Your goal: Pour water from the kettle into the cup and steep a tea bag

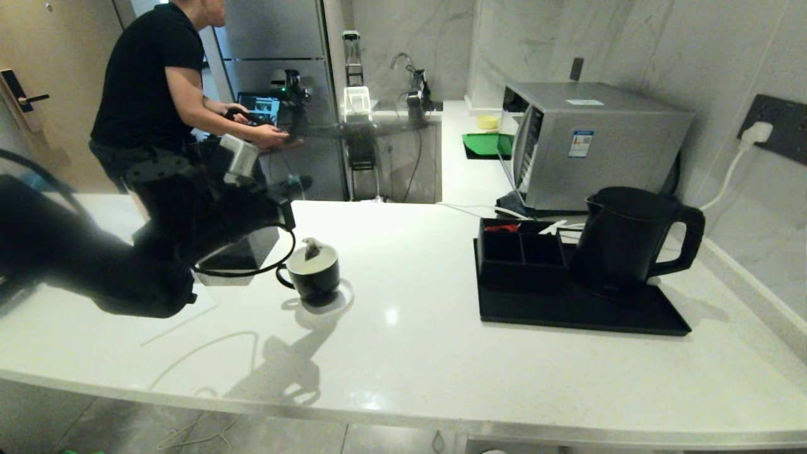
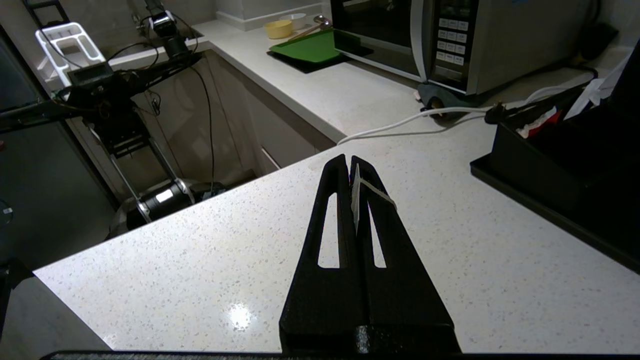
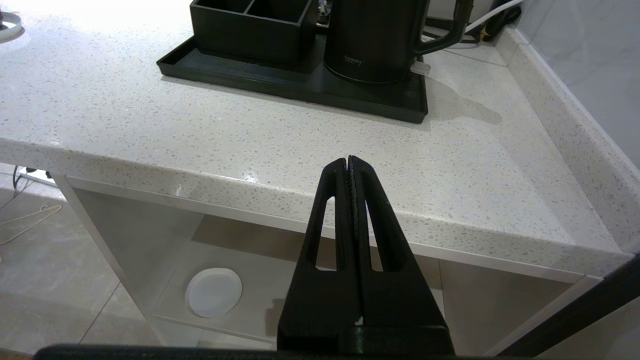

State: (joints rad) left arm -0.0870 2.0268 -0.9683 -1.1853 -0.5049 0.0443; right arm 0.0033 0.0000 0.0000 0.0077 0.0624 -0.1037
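Gripping the thin string, evidently to dangle the tea bag [image 1: 311, 250], the left gripper [image 2: 352, 165] hung above the cup [image 1: 313, 272], bag at its rim. Further right, the kettle [image 1: 624, 239] sat on its black tray [image 1: 567, 312]; the right gripper [image 3: 348, 162] waited closed, empty, in front of the counter.

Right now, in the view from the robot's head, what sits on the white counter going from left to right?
The robot's left arm → cup with the tea bag at its rim → black divided box → kettle, box and kettle both on the black tray.
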